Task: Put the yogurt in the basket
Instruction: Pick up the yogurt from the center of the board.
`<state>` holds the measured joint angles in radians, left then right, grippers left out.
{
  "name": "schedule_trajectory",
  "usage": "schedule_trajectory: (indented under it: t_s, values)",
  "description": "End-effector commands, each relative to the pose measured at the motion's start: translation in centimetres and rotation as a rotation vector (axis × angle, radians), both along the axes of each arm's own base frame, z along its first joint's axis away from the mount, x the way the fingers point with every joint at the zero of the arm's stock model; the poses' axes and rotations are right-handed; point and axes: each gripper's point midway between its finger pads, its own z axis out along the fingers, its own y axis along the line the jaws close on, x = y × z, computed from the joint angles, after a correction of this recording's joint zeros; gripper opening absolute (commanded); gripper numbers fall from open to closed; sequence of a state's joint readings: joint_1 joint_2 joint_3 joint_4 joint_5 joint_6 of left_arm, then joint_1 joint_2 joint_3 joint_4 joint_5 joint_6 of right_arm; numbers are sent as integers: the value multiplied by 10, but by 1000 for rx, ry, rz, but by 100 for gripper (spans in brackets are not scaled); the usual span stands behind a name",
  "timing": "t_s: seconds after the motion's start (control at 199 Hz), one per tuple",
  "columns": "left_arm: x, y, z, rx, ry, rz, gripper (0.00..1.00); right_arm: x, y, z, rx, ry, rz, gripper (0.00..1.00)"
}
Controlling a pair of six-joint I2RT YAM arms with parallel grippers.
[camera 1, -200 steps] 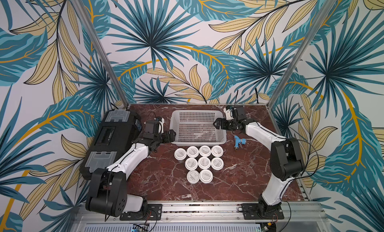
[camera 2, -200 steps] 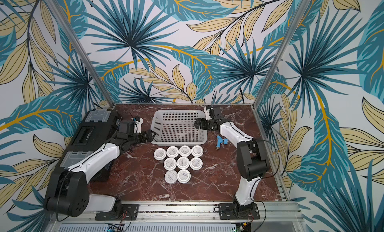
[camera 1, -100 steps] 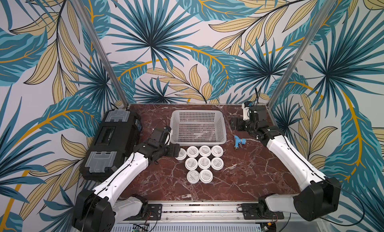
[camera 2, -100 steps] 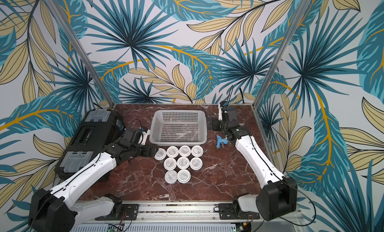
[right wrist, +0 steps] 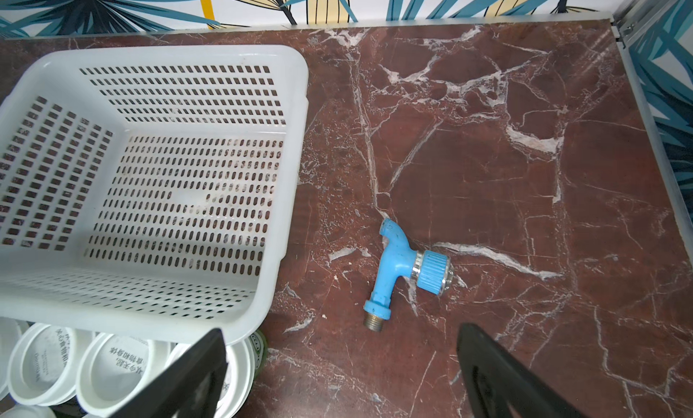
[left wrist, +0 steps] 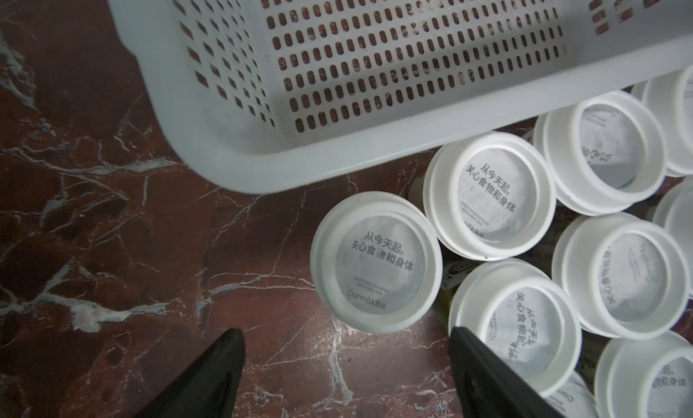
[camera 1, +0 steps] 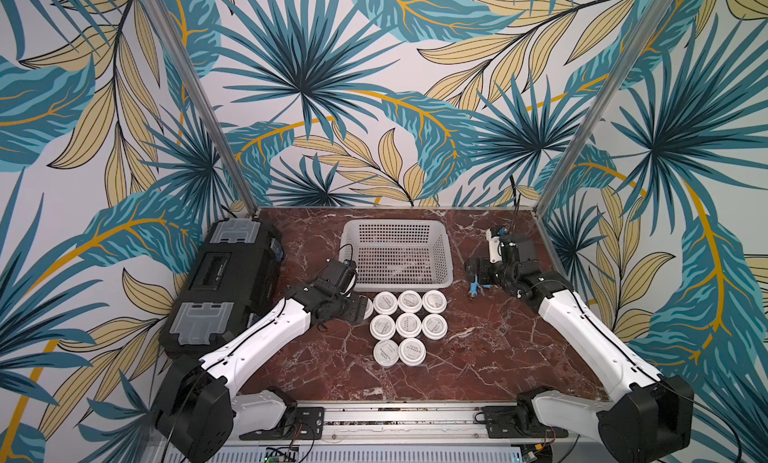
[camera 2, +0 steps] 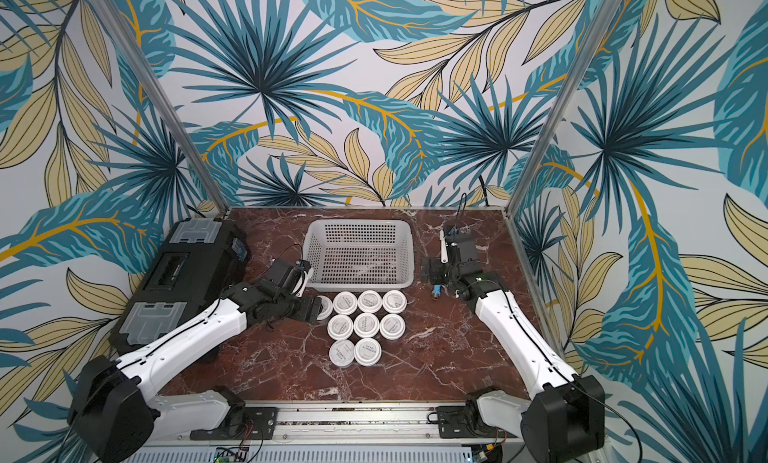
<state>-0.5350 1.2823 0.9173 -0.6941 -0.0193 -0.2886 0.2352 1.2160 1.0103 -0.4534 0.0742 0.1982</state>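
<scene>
Now, room: I see bare marble (left wrist: 112,210) beside end jar (left wrist: 377,262).
Yogurt jars (camera 1: 409,324): clustered just beside front rim of basket (camera 1: 399,283).
Left gripper (left wrist: 343,335): apart, just short of end jar.
Right gripper (right wrist: 341,330): apart, near blue tap (right wrist: 393,266).

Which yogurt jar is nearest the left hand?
The jar at the end of the row beside the basket, jutting out alone from the block, right before the open left hand.

place: robot lab cell | evidence: aluminium posts (camera 1: 197,91), leaf-print walls (camera 1: 374,87), marble tabletop (camera 1: 478,357), arm bases (camera 1: 262,411) on rail (camera 1: 395,414)
</scene>
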Motion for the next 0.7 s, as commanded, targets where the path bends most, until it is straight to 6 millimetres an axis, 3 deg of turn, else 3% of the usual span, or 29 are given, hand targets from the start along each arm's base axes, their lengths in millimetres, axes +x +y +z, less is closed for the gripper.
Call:
schedule_trajectory:
  t_s: [0.0, 0.336, 0.697]
  values:
    - [15, -14, 15, -13, -40, -10, 89, -6, 2, -3, 17, 0, 12, 100]
    - [28, -30, 6, 11, -29, -29, 89, -7, 5, -2, 30, 1, 25, 100]
    - [27, -26, -3, 54, -2, -23, 88, -7, 7, -4, 34, 8, 34, 100]
